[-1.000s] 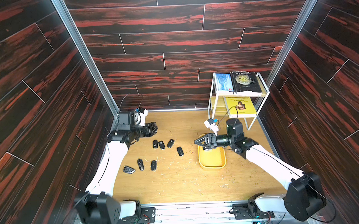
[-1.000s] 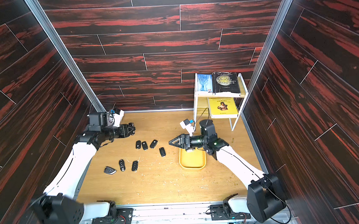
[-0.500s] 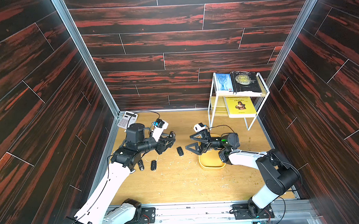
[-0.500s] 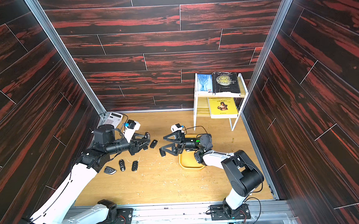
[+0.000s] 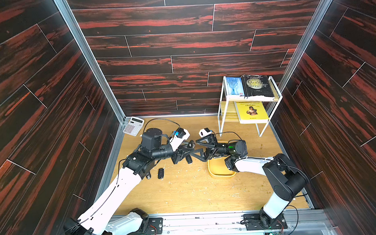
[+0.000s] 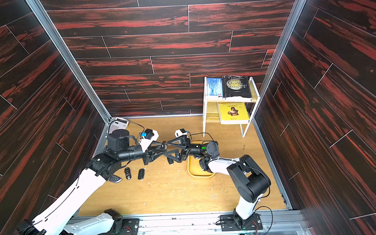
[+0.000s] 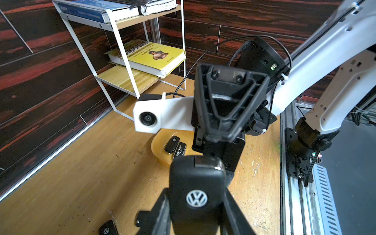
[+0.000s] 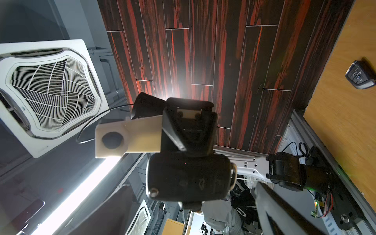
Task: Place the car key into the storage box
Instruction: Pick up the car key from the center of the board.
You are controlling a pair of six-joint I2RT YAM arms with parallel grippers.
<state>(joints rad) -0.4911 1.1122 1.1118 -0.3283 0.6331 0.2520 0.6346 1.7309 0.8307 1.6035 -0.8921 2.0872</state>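
My left gripper (image 7: pixel 196 205) is shut on a black car key (image 7: pixel 196 183) with a VW badge and holds it in the air above the table's middle. Facing it tip to tip, my right gripper (image 8: pixel 193 203) stands open; the key (image 8: pixel 189 179) lies between its spread fingers (image 8: pixel 272 209) without being clamped. In both top views the two grippers (image 5: pixel 189 146) (image 6: pixel 167 149) meet just left of the yellow storage box (image 5: pixel 212 175) (image 6: pixel 193 174). The box (image 7: pixel 155 145) holds two black keys (image 7: pixel 172 144).
Several loose black keys (image 5: pixel 161 172) (image 6: pixel 141 174) lie on the wooden table under and right of the left arm, one with a silver edge (image 8: pixel 360 77). A white wire rack with books (image 5: pixel 249 103) stands at the back right, a calculator (image 5: pixel 133 126) in the back left corner.
The left arm swung from the back left to the middle, carrying the key. The right gripper moved left off the box to meet it and opened.
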